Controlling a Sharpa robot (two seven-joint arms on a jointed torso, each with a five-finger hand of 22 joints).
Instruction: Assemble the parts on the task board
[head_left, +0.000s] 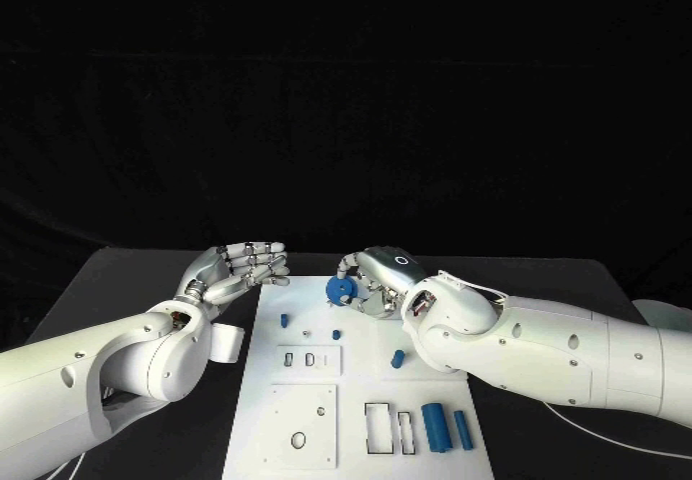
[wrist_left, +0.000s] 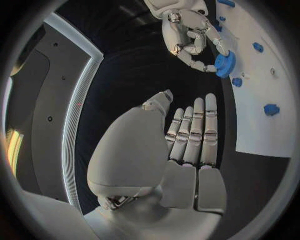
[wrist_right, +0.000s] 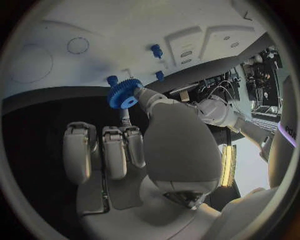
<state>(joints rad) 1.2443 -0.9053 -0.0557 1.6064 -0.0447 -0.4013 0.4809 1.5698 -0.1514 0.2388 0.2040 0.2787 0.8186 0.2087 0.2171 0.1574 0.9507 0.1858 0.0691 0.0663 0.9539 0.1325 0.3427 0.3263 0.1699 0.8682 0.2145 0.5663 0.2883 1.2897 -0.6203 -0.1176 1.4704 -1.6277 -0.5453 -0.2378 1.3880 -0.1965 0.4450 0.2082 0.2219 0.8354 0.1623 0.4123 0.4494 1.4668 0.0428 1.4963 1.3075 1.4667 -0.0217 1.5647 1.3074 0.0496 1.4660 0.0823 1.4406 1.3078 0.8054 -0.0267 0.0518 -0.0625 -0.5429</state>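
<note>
We look down on a black desk (head_left: 144, 270) with a long white task board (head_left: 361, 400) lying in its middle, running away from us.

The right robot hand (head_left: 378, 280) reaches in over the far end of the board and pinches a small blue gear (head_left: 340, 289) between its fingertips, the other fingers curled beside it. In the right wrist view, the gear (wrist_right: 124, 94) shows its toothed edge and a pale centre hole, held well above the board's far end, near a small blue peg (wrist_right: 112, 80). The gear does not touch the board.

The left robot hand (head_left: 242, 268) hangs over the desk just beside the board's far left corner, holding nothing; its fingers lie side by side, slightly bent. The left wrist view shows those fingers (wrist_left: 195, 131) stretched out straight with the thumb apart.

More blue parts sit on the board: a small upright peg (head_left: 286, 320) near the left edge, a smaller one (head_left: 336, 334) beside it, a short piece (head_left: 398, 357) towards the right, and two longer blue bars (head_left: 449, 428) lying side by side near the closer right corner. The board also carries rectangular cut-outs (head_left: 387, 428) and a square plate (head_left: 300, 412).
</note>
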